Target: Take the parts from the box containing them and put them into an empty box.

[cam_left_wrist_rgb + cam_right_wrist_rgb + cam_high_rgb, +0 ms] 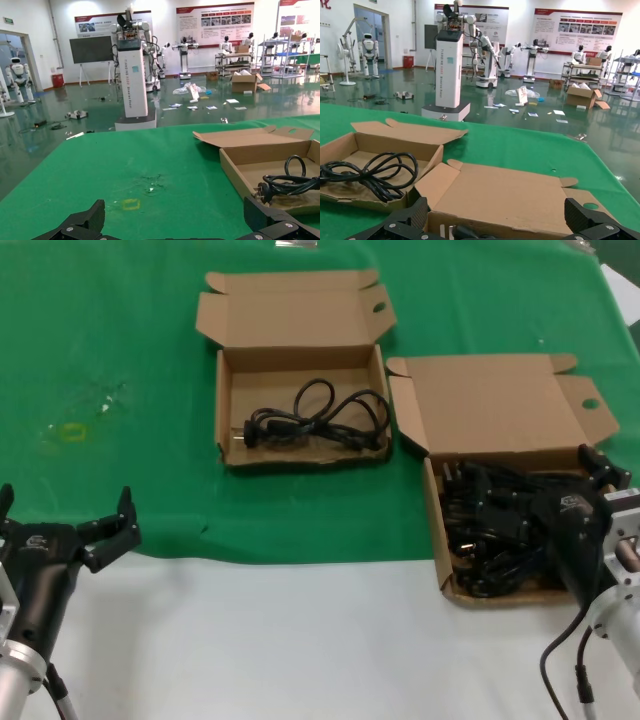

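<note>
Two open cardboard boxes sit on a green cloth, one arm waiting at the left, the other low over the fuller box at the right.

The left gripper (68, 516) hangs near the table's front edge, well apart from both boxes, its fingers (80, 222) spread and holding nothing. Farther back and toward the middle, the ragged-fronted box (228, 405) holds one coiled black power cord (312, 420), its plug toward the box's left wall. Just beside it on the right, the smooth-walled box (432, 490) is heaped with tangled black cords (490, 530). The right gripper (530, 475) sits over that heap with fingers (585, 217) apart, clamped on nothing.
</note>
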You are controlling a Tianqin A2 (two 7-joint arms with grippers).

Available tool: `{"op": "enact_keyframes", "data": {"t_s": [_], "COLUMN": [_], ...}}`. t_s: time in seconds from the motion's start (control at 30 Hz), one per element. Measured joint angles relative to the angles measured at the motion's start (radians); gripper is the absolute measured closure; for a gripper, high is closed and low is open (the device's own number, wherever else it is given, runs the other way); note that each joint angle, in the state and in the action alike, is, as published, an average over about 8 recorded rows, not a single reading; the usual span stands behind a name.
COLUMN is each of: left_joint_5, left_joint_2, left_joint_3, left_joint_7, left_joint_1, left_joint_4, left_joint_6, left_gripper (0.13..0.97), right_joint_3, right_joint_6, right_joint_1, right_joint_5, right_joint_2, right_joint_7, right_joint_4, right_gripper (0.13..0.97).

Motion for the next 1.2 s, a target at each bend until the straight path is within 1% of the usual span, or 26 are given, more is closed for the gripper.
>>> {"op": "enact_keyframes", "data": {"t_s": [1.2], "left_joint_5": [0.0], "left_joint_2": [0.0], "left_joint_3": [0.0], "left_joint_7": [0.0], "left_joint_1": [0.0], "left_joint_4": [0.0], "left_joint_6": [0.0], "left_gripper": [0.132], "right_joint_3": [0.0], "right_joint_6": [0.0], "right_joint_1": [0.0], "right_joint_5": [0.0], "right_joint_2": [0.0], "right_joint_7": [0.0], "right_joint_4": [0.0], "right_gripper": [0.129]}}
